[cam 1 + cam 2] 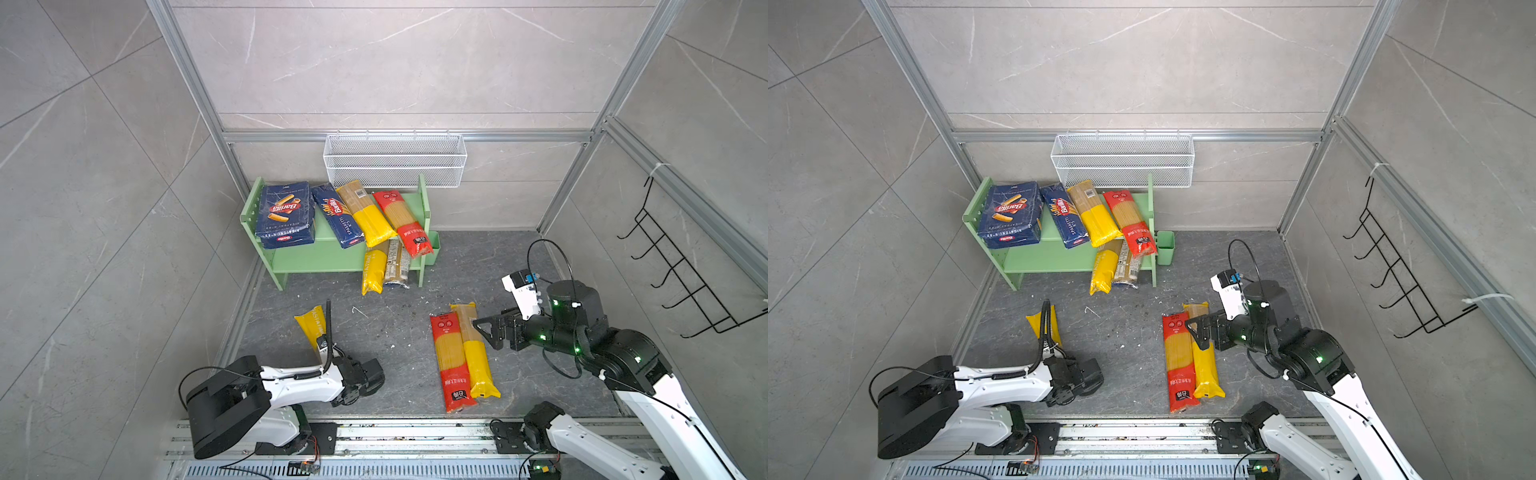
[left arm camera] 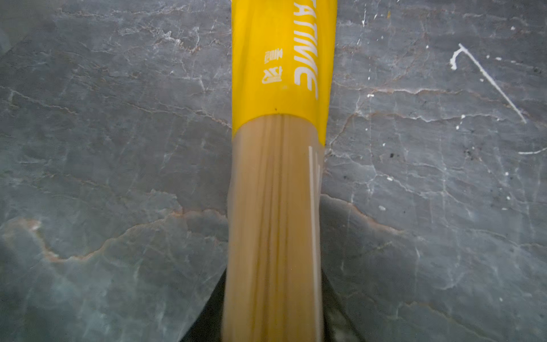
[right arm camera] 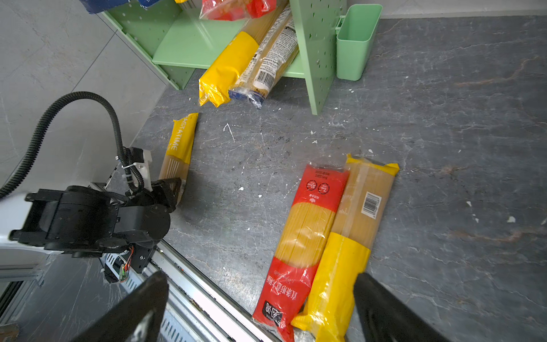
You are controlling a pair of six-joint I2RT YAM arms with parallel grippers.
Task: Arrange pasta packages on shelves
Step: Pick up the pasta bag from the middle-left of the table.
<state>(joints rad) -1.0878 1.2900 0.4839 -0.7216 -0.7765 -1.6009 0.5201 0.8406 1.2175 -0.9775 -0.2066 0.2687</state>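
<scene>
The spaghetti bag (image 2: 281, 59) before the shelf (image 1: 423, 199) is clamped at its clear half by the left gripper (image 3: 173, 188); the right gripper (image 1: 484, 328) is spread open. It should be lifted level and slid onto the lower board (image 1: 320, 257).

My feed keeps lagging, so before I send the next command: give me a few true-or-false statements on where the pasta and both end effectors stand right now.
1. The left end effector is shut on the yellow PASTATIME bag. True.
2. The right end effector holds a red bag. False: it is open and empty, above the red-ended bag and yellow-ended bag lying side by side on the floor.
3. The lower shelf board has no pasta on it. False: a yellow-tipped bag and a clear bag lie on it, poking out past the front edge.
4. Blue Barilla boxes sit on the top shelf board. True.
</scene>
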